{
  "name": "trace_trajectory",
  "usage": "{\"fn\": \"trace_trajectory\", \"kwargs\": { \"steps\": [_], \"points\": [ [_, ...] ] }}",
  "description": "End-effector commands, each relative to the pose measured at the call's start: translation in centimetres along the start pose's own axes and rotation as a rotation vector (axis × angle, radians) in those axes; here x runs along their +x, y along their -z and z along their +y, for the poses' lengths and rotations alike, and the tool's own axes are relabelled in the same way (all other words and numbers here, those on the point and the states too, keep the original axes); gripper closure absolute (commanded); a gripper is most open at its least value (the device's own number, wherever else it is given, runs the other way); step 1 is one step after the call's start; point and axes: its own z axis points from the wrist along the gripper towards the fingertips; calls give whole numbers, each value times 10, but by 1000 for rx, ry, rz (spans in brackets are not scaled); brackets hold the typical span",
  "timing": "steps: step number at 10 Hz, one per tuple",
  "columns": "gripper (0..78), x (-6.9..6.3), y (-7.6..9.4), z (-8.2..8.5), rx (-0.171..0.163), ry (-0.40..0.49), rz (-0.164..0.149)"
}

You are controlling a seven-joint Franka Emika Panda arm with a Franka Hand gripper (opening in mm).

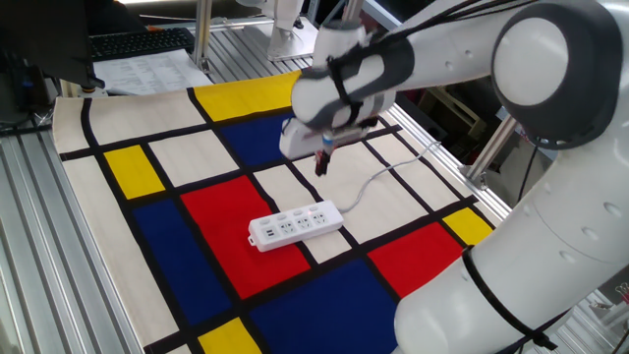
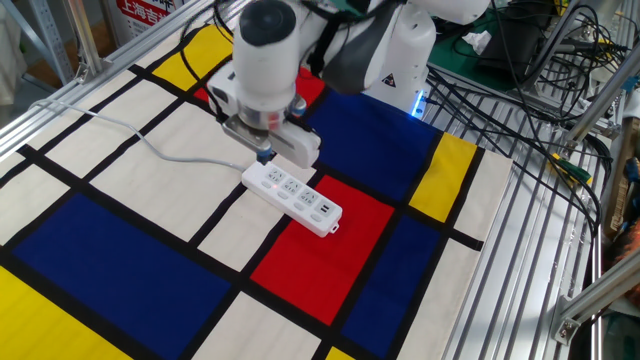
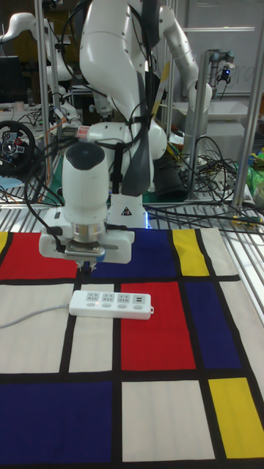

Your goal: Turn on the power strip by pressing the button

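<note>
one end effector (image 1: 320, 167) hangs above the cord end of the strip (image 1: 294, 226), clear of it; its fingertips look like a single dark point, so i cannot tell whether they are parted. one strip lies flat on the table (image 1: 147, 138), across a red panel and a pale one. its one cord (image 2: 130, 135) shows trailing off over pale cloth in the other fixed view. each fixed view shows four socket groups along the strip (image 3: 111, 301). the button is too small to pick out.

No legible text, labels or numbers except the Chinese characters on a sign in the background.
</note>
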Motion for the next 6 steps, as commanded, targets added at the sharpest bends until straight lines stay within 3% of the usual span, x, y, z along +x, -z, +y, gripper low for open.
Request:
{"fn": "trace_trajectory", "kwargs": {
  "steps": [1, 6],
  "points": [
    [776, -30, 46, -3, -30, -8, -24],
    [776, -35, 55, -1, -33, 2, -23]
  ]
}}
